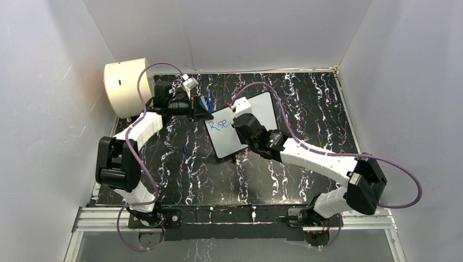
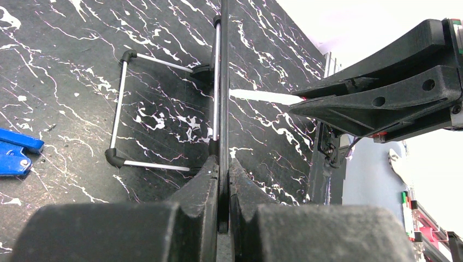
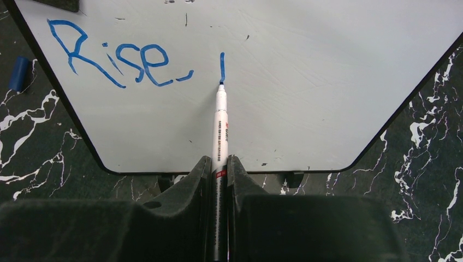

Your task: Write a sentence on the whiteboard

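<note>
Where the right gripper (image 3: pixel 218 169) bites: both fingers are clenched on the marker pen (image 3: pixel 219 125), whose barrel runs straight out between them.
Pen tip: touching the whiteboard (image 3: pixel 306 82), at the lower end of a short upright blue stroke.
Pen print: small lettering along the white barrel and a red band by the fingers, too small to read.
Writing: the sentence (image 3: pixel 117 54) so far reads "Rise" in blue hand lettering, with a short tail trailing off the "e", then the lone stroke.
Board look: white face, thin black rim, rounded corners, a few dark specks. It sits in the middle of the table (image 1: pixel 306 109), between the two arms.
Left gripper (image 2: pixel 223 166): clamped tight on the board's edge, which its wrist camera sees edge-on.
Beside the board: a wire frame (image 2: pixel 123 109) with black corner pieces, and a blue cap (image 3: pixel 20 72) on the black marbled top.
Far left corner: a cream drum (image 1: pixel 126 86).
</note>
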`<move>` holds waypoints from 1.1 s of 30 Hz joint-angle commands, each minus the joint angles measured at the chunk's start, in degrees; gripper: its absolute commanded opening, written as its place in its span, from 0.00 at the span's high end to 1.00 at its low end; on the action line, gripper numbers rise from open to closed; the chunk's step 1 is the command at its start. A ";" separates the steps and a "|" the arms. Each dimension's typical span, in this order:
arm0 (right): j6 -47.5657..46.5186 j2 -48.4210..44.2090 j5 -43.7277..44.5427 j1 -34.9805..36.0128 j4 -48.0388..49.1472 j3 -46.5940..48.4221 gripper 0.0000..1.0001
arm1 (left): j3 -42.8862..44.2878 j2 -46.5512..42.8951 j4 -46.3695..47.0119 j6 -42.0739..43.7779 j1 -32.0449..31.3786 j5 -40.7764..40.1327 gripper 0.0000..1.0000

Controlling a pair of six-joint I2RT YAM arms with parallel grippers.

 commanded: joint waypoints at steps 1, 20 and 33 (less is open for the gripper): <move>-1.27 -1.41 1.40 -0.32 4.54 -0.62 1.00 | 1.02 -2.44 -1.31 0.76 -0.26 2.15 1.00; -3.23 -0.90 2.69 -0.32 7.73 0.19 1.00 | 1.07 -2.22 -1.34 0.63 -0.22 2.52 1.00; -4.06 -0.80 3.91 -0.46 8.72 0.59 1.00 | 1.08 -2.32 -1.39 0.59 -0.26 2.52 1.00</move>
